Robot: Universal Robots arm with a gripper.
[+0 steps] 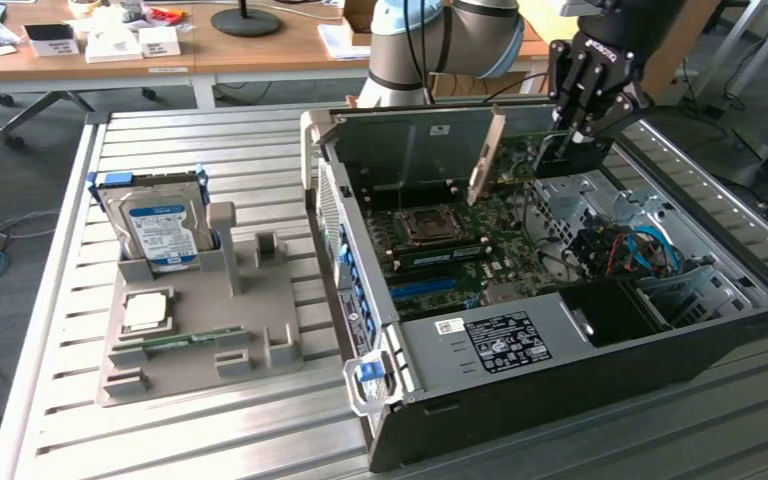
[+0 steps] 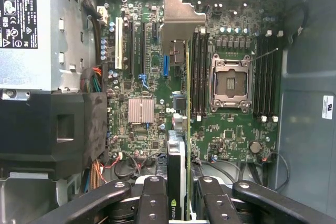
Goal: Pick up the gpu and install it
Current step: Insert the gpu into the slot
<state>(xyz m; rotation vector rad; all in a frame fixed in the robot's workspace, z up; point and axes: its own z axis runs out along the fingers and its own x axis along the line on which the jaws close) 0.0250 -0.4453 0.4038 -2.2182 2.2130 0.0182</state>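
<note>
Over the motherboard (image 2: pixel 231 129), partly closed jaws grip the gpu (image 2: pixel 177 156) edge-on, apart from the case (image 1: pixel 584 390) walls.

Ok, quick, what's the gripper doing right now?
Gripper: closed on the gpu, holding it edge-on over the motherboard.

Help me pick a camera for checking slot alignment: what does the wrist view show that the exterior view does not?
Wrist view: the graphics card edge-on over the motherboard, with a silver heat sink beside its line. Exterior view: the slatted table, a grey holder with a hard drive standing in it, the arm. Both: the gripper shut on the card, the open case, the processor socket.
</note>
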